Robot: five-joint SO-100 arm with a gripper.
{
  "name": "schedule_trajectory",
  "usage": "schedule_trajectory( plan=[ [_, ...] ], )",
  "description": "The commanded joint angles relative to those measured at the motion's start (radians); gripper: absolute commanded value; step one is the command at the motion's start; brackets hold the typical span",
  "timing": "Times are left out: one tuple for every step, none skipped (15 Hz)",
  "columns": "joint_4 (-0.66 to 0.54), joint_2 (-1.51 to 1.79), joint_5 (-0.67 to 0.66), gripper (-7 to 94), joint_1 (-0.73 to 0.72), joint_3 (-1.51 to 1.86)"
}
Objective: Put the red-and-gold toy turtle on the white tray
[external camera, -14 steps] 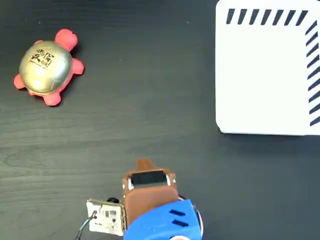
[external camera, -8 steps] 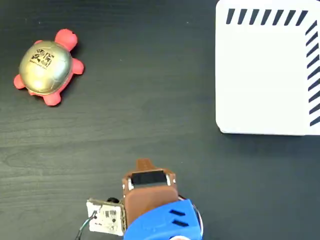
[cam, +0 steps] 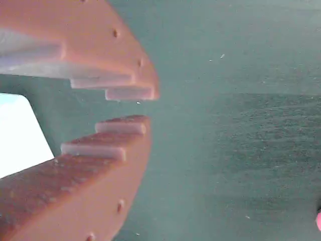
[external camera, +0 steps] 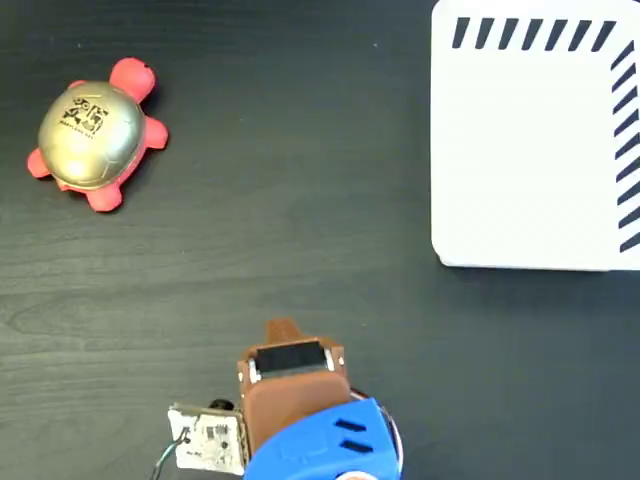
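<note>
Gold-shelled turtle (external camera: 93, 135) sits on the dark table (external camera: 300, 200), far up-left of the gripper (external camera: 283, 330), untouched. Gripper has shifted slightly left and down since a moment ago, so the reach is probably only starting. Its tips are nearly pressed together with a thin gap, holding nothing. White tray (external camera: 530, 150) lies up-right, well apart, empty.
</note>
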Motion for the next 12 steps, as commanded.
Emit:
schedule_trajectory(
  plan=[
    [0.012, 0.008, 0.006, 0, -0.021, -0.006],
    [0.012, 0.008, 0.005, 0, -0.031, -0.006],
    [0.012, 0.008, -0.017, 0, -0.052, -0.006],
    [0.011, 0.008, -0.029, 0, -0.063, -0.006],
    [0.008, 0.000, -0.040, 0, -0.077, -0.006],
    [-0.017, -0.054, -0.028, 0, -0.094, -0.014],
    [-0.091, -0.146, -0.021, 0, -0.110, -0.031],
    [-0.170, -0.287, -0.077, 0, -0.118, -0.115],
    [-0.268, -0.483, -0.166, 0, -0.117, -0.256],
    [-0.296, -0.673, -0.239, 0, -0.120, -0.426],
    [-0.288, -0.862, -0.295, 0, -0.123, -0.598],
    [-0.244, -1.026, -0.339, 0, -0.124, -0.769]
  ],
)
